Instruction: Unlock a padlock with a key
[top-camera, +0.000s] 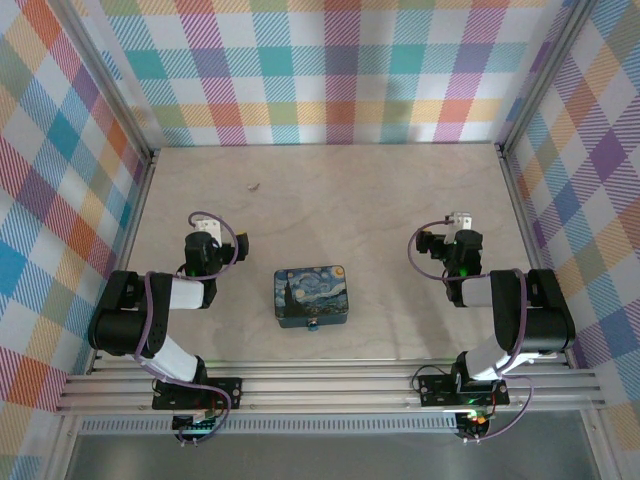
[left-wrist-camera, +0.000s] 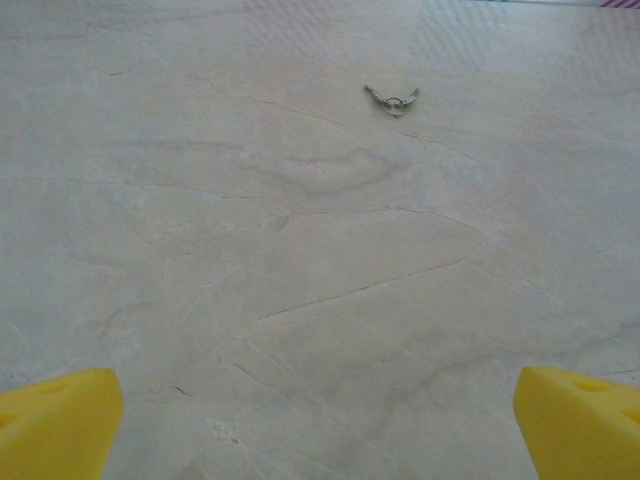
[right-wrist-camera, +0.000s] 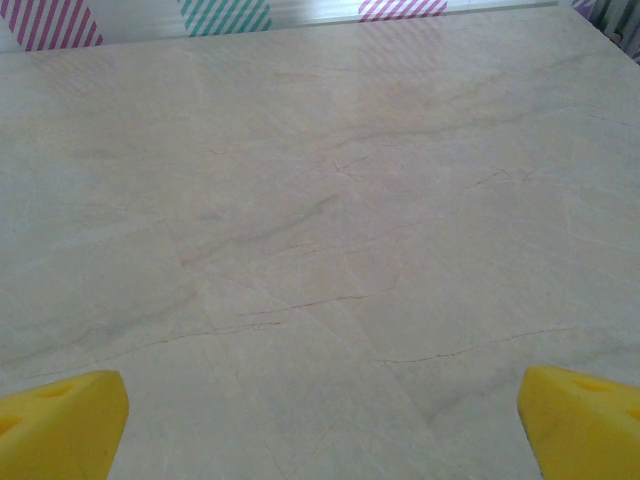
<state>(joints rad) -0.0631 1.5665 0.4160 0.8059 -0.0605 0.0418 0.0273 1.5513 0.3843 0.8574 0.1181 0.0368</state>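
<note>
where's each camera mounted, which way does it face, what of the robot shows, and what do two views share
Top external: fixed above and behind the arms, looking down on the table; both arms show, with left gripper and right gripper.
Left wrist: on the left wrist, looking low across the table toward the key; its yellow fingertips show in the bottom corners.
Right wrist: on the right wrist, facing the plaid wall across the table; its yellow fingertips show likewise.
Shared: the key, in top external and left wrist.
</note>
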